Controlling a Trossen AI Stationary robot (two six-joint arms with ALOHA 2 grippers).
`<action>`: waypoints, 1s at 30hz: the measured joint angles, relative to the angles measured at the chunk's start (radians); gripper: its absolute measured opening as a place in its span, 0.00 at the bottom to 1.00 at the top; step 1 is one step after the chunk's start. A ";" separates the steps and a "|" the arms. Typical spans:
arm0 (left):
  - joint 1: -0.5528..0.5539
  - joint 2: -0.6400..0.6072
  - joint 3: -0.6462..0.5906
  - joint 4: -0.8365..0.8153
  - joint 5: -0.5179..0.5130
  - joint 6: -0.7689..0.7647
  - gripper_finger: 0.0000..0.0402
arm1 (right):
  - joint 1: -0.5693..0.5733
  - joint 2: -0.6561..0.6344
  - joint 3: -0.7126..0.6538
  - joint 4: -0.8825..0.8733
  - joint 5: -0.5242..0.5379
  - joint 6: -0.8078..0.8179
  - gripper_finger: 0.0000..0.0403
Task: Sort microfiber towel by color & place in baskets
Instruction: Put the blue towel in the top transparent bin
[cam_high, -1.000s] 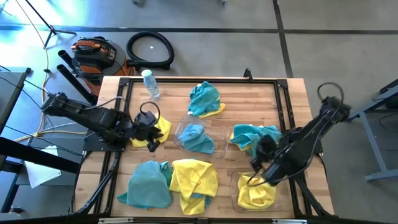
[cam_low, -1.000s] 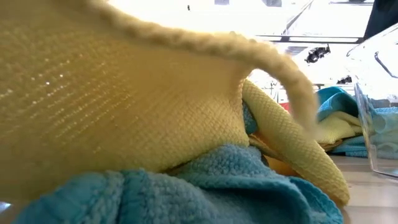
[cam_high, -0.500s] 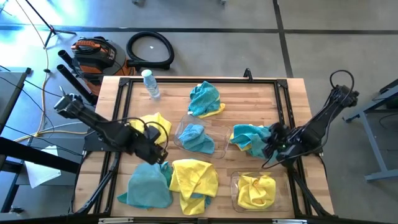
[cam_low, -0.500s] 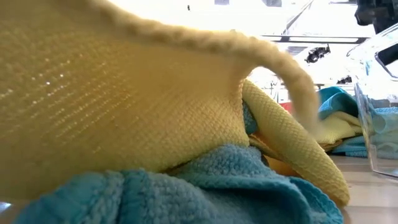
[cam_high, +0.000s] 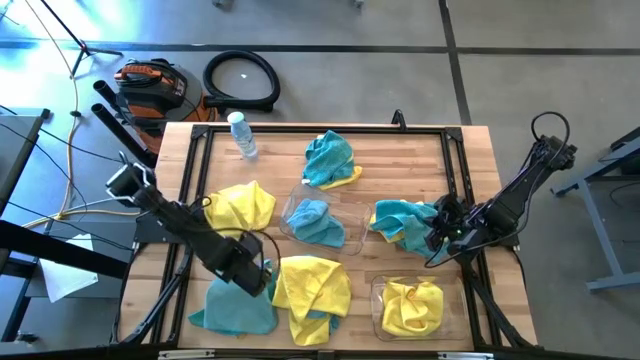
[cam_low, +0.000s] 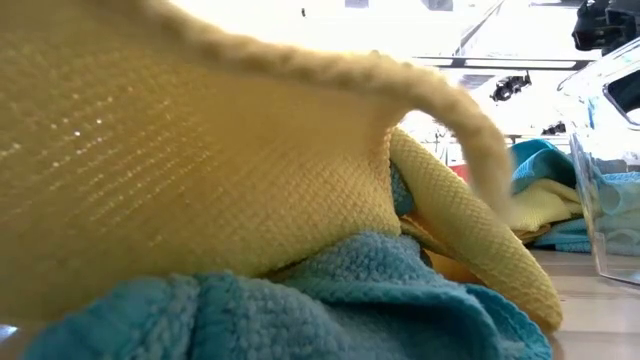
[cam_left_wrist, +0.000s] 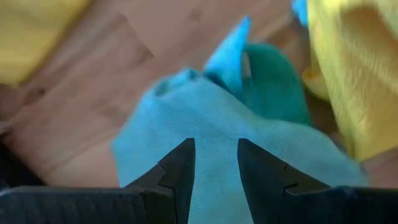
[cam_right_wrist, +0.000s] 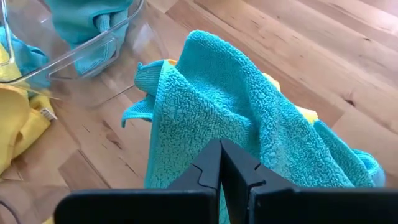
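My left gripper (cam_high: 250, 270) stands open, pointing down over the far edge of a teal towel (cam_high: 235, 300) (cam_left_wrist: 205, 124) at the near left, with nothing between its fingers. My right gripper (cam_high: 437, 237) (cam_right_wrist: 221, 163) is shut just above a teal towel (cam_high: 402, 218) (cam_right_wrist: 242, 106) that lies on a yellow one at the right. One clear basket (cam_high: 350, 232) in the middle holds a teal towel (cam_high: 314, 222). A second basket (cam_high: 378, 300) at the near right holds a yellow towel (cam_high: 412, 306). Loose yellow towels lie at the left (cam_high: 243, 205) and near middle (cam_high: 312, 288).
A teal towel on a yellow one (cam_high: 330, 160) lies at the far middle, and a clear bottle (cam_high: 241, 135) at the far left. A black frame (cam_high: 195, 180) runs around the table. In the low view, yellow and teal cloth (cam_low: 200, 170) fill most of the picture.
My left gripper has gone from the left yellow towel toward the near edge and down, turning as it went, and now stands over the near-left teal towel. My right gripper has drawn back from the near-right basket toward the far edge, to the right teal towel.
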 joint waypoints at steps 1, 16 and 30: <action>-0.001 0.016 0.000 0.027 0.008 0.017 0.27 | 0.000 0.000 0.000 0.000 0.000 -0.002 0.00; -0.010 0.163 0.000 0.113 0.143 0.147 0.02 | 0.000 0.000 0.000 0.003 0.001 -0.003 0.00; -0.071 -0.031 0.238 -0.192 -0.074 0.095 0.00 | 0.000 0.001 0.001 -0.001 -0.003 -0.003 0.00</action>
